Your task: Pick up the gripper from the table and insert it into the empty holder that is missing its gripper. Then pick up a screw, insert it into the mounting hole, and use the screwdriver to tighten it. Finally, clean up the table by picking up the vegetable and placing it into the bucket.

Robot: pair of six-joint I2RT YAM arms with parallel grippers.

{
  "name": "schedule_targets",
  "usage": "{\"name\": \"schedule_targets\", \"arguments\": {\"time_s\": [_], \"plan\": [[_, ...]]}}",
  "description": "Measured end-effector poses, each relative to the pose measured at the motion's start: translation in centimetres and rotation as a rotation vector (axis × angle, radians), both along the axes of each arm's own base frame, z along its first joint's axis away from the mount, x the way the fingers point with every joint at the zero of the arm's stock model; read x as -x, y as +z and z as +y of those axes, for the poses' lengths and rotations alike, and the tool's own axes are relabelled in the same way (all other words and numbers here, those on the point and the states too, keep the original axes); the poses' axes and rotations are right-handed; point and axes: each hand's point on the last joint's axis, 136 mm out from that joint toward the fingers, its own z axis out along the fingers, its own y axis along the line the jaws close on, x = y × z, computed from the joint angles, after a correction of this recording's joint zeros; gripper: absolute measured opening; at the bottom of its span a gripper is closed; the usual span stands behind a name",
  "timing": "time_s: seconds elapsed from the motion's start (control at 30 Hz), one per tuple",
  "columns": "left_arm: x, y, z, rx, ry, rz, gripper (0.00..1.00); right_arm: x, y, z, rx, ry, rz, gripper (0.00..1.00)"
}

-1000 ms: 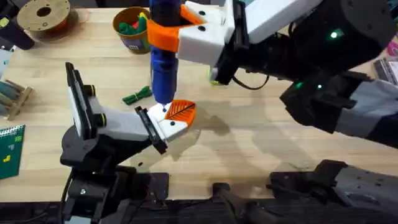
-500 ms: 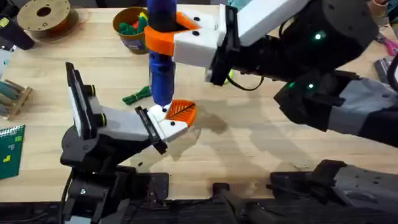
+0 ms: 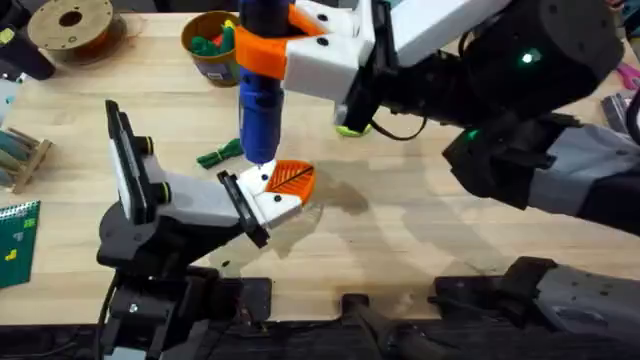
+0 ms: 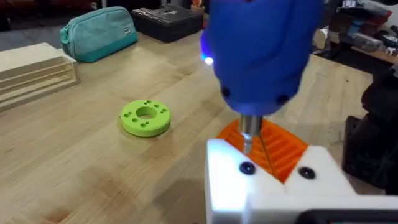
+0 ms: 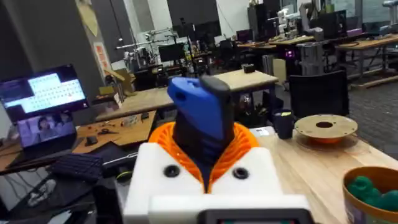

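where the wooden table (image 3: 420, 230) ends, office desks (image 5: 267, 46) crowd behind.

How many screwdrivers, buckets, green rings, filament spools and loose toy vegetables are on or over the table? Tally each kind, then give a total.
screwdriver: 1
bucket: 1
green ring: 1
filament spool: 1
loose toy vegetable: 1
Total: 5

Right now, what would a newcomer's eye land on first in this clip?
The blue screwdriver stands upright at mid-table, clamped in the right claw, its bit pressed down at the white holder with the orange gripper seated in it. Beside it, toward the left arm's side, the dark green vegetable lies on the wood, and the bucket sits at the far edge.
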Motion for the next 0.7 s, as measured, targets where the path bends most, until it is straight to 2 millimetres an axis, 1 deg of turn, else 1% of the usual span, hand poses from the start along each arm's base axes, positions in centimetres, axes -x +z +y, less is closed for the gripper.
{"name": "schedule_targets", "arguments": {"time_s": [0.23, 0.4, 0.7], "plan": [[0.00, 0.00, 0.00, 0.000, 0.000, 0.000, 0.004, 0.32, -0.15, 0.09, 0.007, 0.021, 0.005, 0.032], [0.00, 0.00, 0.00, 0.000, 0.000, 0.000, 0.004, 0.20, -0.60, 0.20, 0.022, 0.022, 0.023, 0.032], [0.00, 0.00, 0.00, 0.000, 0.000, 0.000, 0.004, -0.14, -0.60, -0.03, 0.022, 0.011, 0.022, 0.032]]}}
